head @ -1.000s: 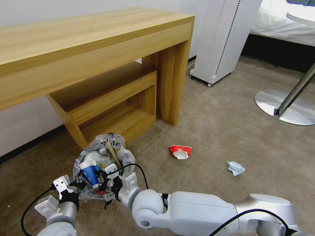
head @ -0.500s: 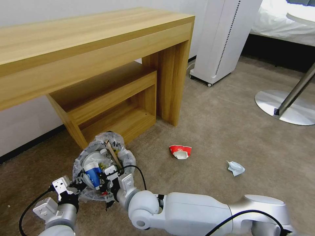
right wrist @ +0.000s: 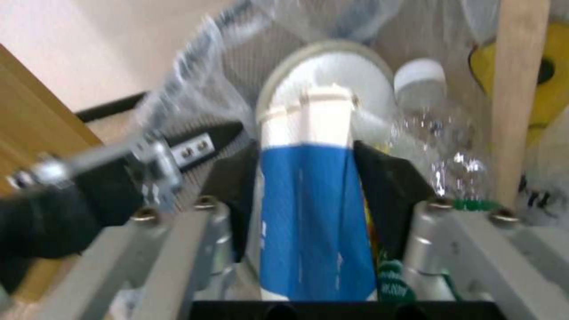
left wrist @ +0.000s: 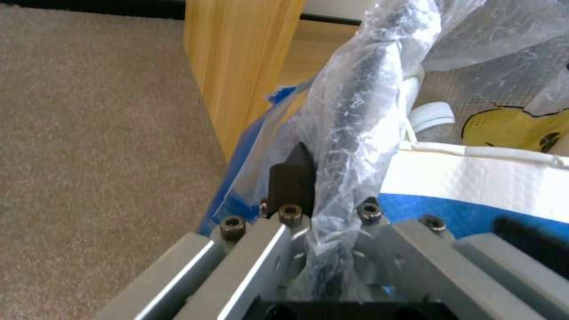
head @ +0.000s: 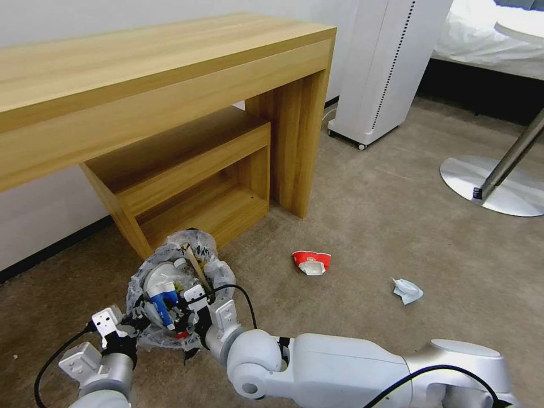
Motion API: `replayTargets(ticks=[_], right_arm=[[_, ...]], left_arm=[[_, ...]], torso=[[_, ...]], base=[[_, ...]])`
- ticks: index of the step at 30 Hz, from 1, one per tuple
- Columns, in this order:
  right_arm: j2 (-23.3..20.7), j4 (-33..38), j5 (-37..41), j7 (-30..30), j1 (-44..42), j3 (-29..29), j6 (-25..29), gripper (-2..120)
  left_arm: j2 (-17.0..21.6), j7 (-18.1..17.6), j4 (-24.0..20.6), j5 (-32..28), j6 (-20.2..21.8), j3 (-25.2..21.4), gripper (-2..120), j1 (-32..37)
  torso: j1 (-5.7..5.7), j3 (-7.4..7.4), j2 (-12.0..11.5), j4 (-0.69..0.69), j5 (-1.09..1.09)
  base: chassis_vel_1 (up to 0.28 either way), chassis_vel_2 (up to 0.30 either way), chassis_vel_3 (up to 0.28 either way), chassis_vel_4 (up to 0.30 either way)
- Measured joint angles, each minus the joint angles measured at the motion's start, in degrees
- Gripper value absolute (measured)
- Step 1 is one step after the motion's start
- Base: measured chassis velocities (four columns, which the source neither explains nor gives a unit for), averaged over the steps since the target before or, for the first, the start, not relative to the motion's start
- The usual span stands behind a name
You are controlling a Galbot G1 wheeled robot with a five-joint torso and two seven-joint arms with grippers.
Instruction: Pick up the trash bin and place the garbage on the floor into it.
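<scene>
Jaws of your right gripper release the blue-and-white paper cup inside the small round bag-lined trash bin. Your left gripper pinches its crinkly clear plastic rim.

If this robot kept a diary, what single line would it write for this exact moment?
left end effector: clamped on trash bin rim | right end effector: releasing blue-white cup inside bin | floor: red paper, white wad
</scene>
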Motion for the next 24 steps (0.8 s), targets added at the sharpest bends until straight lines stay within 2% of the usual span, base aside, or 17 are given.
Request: replayTargets(ticks=[2, 4, 5, 7, 8, 10, 14, 15, 18, 20, 21, 24], right_arm=[[-0.32, 0.67, -0.57, -0.78, -0.17, 0.69, 0.58, 57], [-0.46, 0.94, -1.13, -1.44, -0.31, 1.15, 1.15, 60], [-0.69, 1.21, -2.04, -2.71, -0.57, 1.85, 2.2, 65], [-1.06, 1.84, -4.01, -5.63, -1.39, 4.28, 5.16, 77], [-1.06, 1.84, -4.01, -5.63, -1.39, 4.28, 5.16, 77], [-1.35, 2.85, -5.31, -7.45, -2.59, 7.83, 7.15, 87], [-1.63, 3.37, -6.22, -8.58, -3.35, 10.35, 8.51, 93], [-2.47, 4.19, -7.3, -10.87, -4.52, 14.25, 10.45, 99], [-3.18, 4.87, -7.56, -12.0, -5.06, 16.73, 11.43, 100], [-4.71, 6.7, -7.63, -15.29, -6.66, 24.77, 14.08, 100], [-4.71, 6.7, -7.63, -15.29, -6.66, 24.77, 14.08, 100], [-7.46, 8.66, -7.61, -18.67, -9.07, 34.25, 14.98, 100]], left_arm=[[-0.04, 0.02, 0.06, 0.01, 0.0, 0.02, 0, -0.09], [-0.04, 0.03, 0.11, 0.02, 0.0, -0.02, 0, -0.12], [-0.02, 0.03, 0.19, 0.0, 0.0, -0.14, 0, -0.12], [0.09, 0.03, 0.43, -0.13, 0.0, -0.56, 0, -0.18], [0.09, 0.03, 0.43, -0.13, 0.0, -0.56, 0, -0.18], [0.12, -0.02, 0.6, -0.28, 0.0, -1.03, 0, -0.17], [0.1, -0.05, 0.76, -0.31, 0.0, -1.29, 0, -0.17], [0.02, -0.11, 0.99, -0.32, -0.03, -1.54, 0, -0.19], [0.0, -0.14, 1.13, -0.32, -0.03, -1.58, 0, -0.3], [-0.26, -0.21, 1.31, -0.36, -0.05, -1.65, 0, -0.81], [-0.26, -0.21, 1.31, -0.36, -0.05, -1.65, 0, -0.81], [-0.4, -0.29, 1.6, -0.33, -0.05, -1.63, 0, -1.16]], torso=[[0.0, 0.0, 0.0, 0.0, 0.0], [0.0, 0.0, 0.0, 0.0, 0.0], [0.0, 0.0, 0.0, 0.0, 0.0], [0.0, 0.0, 0.0, 0.0, 0.0], [0.0, 0.0, 0.0, 0.0, 0.0], [0.0, 0.0, 0.0, 0.0, 0.0], [0.0, 0.0, 0.0, 0.0, 0.0], [0.0, 0.0, 0.0, 0.01, 0.01], [0.0, 0.0, 0.0, 0.01, 0.01], [0.0, 0.0, 0.0, 0.0, 0.01], [0.0, 0.0, 0.0, 0.0, 0.01], [-0.01, 0.0, 0.0, 0.0, 0.02]], base=[[0.0, 0.0, 0.0, 0.0], [0.0, 0.0, 0.0, 0.0], [0.0, 0.0, 0.0, 0.0], [0.0, 0.0, 0.0, 0.0], [0.0, 0.0, 0.0, 0.0], [0.0, 0.0, 0.0, 0.0], [0.0, 0.0, 0.0, 0.0], [0.0, 0.0, 0.0, 0.0], [0.0, 0.0, 0.0, 0.0], [0.0, 0.0, 0.0, 0.0], [0.0, 0.0, 0.0, 0.0], [0.0, 0.0, 0.0, 0.0]])
